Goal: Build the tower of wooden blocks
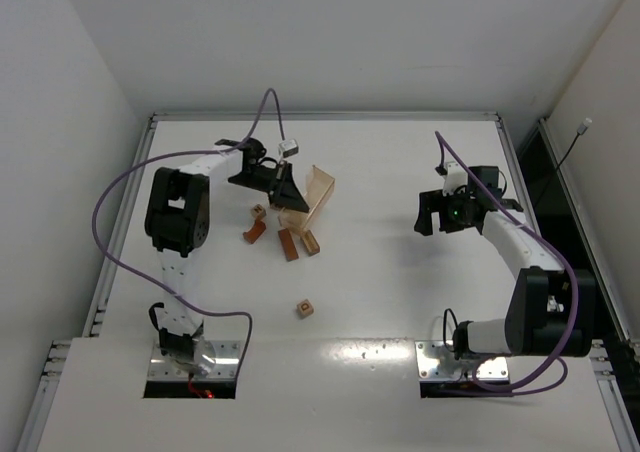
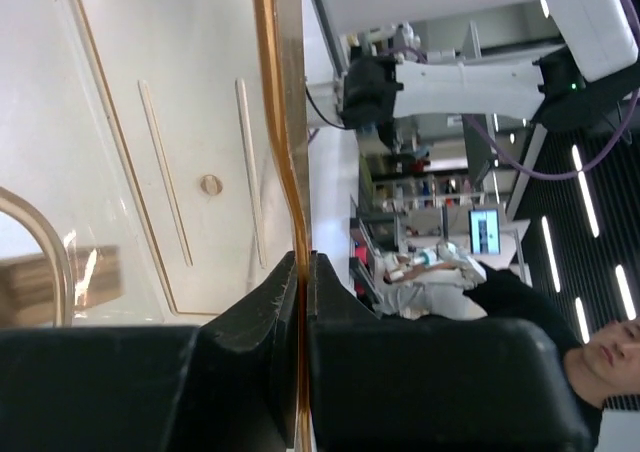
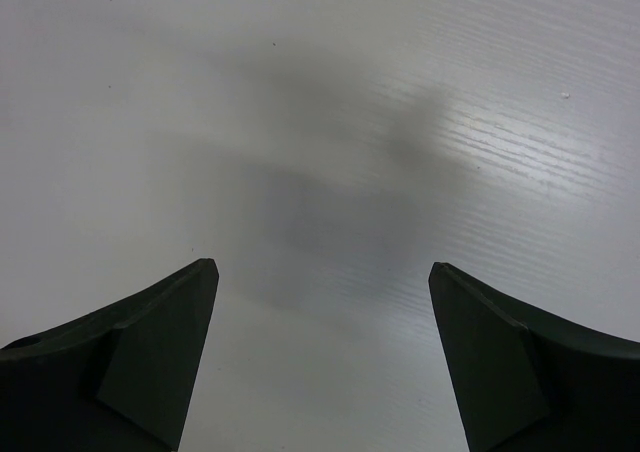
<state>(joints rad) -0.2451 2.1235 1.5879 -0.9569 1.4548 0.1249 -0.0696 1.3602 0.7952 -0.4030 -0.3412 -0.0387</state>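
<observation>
The left tool [image 2: 303, 272] is clamped fully shut on the thin wall of the translucent amber box [image 1: 320, 190], which it holds tipped on edge toward the far middle of the desk [image 1: 400, 302]. The wood blocks [image 1: 288, 242] lie loose just beside the box on its near side: a small cube, two reddish-brown bars and a tan piece in a scatter, with a lone cube [image 1: 305, 308] well apart, nearer the arm bases. Nothing is stacked, so the tower is not yet begun. The right tool [image 3: 320, 372] hangs wide open and empty over bare desk, well away from the blocks. As I judge it, three things could go wrong. The pinch on so thin and smooth a wall could slip, dropping the box onto the scattered pieces and knocking them apart. A piece may be inside the box, hidden by the tool, and tumble out late. And if the box is set down near the pile, it would crowd the space where either tool must reach in, making a clash between the arms likely.
</observation>
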